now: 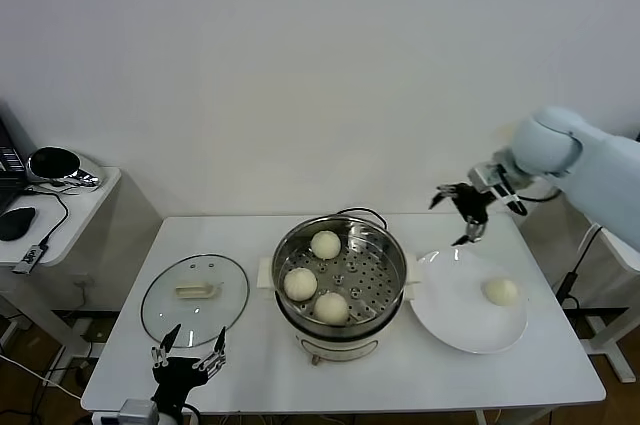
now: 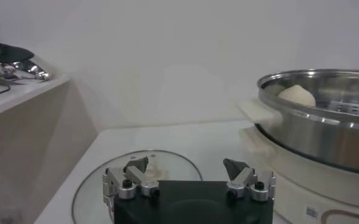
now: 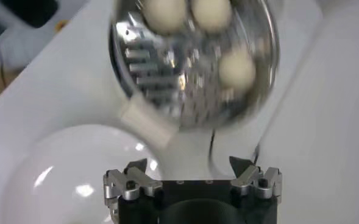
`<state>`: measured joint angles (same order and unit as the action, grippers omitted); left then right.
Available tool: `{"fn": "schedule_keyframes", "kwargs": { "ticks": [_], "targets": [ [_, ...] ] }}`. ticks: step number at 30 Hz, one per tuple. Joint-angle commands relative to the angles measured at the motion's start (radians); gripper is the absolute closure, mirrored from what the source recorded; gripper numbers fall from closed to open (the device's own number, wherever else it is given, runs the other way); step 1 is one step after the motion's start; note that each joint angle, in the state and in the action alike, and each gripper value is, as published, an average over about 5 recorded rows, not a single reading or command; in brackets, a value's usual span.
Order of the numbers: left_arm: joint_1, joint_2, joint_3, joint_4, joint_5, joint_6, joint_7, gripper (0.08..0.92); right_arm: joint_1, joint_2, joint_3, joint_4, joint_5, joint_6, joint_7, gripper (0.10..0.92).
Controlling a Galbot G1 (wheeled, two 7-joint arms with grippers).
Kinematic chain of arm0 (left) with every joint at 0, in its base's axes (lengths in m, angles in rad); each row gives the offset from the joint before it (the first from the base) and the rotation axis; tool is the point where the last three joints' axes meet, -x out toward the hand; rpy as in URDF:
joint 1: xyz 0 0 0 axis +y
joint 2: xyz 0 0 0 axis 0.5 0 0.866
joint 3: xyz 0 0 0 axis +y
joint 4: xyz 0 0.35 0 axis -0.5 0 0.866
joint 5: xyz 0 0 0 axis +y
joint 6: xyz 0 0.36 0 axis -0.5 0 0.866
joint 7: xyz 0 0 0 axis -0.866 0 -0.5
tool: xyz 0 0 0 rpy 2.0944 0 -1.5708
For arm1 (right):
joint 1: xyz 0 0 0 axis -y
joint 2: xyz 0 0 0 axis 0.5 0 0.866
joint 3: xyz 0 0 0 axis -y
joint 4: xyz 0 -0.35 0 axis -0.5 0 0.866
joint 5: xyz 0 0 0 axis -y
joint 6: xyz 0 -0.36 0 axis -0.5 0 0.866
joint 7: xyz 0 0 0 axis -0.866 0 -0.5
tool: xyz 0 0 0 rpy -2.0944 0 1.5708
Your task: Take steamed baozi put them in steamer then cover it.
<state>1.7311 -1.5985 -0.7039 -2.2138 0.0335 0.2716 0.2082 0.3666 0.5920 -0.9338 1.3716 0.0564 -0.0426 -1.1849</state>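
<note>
The right gripper (image 1: pixel 468 213) hangs spread wide and empty above the plate (image 1: pixel 450 320); the left gripper (image 1: pixel 189 355), also spread, idles by the cover (image 1: pixel 195 297).

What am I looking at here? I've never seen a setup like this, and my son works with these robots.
It is a two-armed robot at a white table. One picture comes from a camera on its head; the other two come from cameras on its wrists, looking past each gripper. On the table stands a steel steamer with three buns inside. A fourth bun lies on a white plate to its right. The glass lid lies to its left. The left gripper waits near the lid, open and empty. The right gripper hangs above the plate's far edge, open, holding nothing.
</note>
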Motion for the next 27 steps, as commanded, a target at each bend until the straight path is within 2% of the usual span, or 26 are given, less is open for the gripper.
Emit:
{"fn": "schedule_keyframes", "kwargs": {
  "ticks": [1, 5, 27],
  "targets": [
    [0.014, 0.000, 0.003, -0.004, 0.001, 0.001, 0.000, 0.177, -0.330, -0.039, 0.251, -0.185, -0.254, -0.050, 0.030, 0.203],
    [0.014, -0.001, 0.002, 0.004, 0.004, 0.003, -0.002, 0.177, -0.400, -0.006, 0.282, -0.229, -0.365, 0.028, 0.051, 0.203],
    [0.002, -0.002, 0.005, 0.048, 0.036, 0.006, -0.004, 0.177, -0.503, 0.103, 0.364, -0.384, -0.436, 0.064, 0.059, 0.203]
  ]
}}
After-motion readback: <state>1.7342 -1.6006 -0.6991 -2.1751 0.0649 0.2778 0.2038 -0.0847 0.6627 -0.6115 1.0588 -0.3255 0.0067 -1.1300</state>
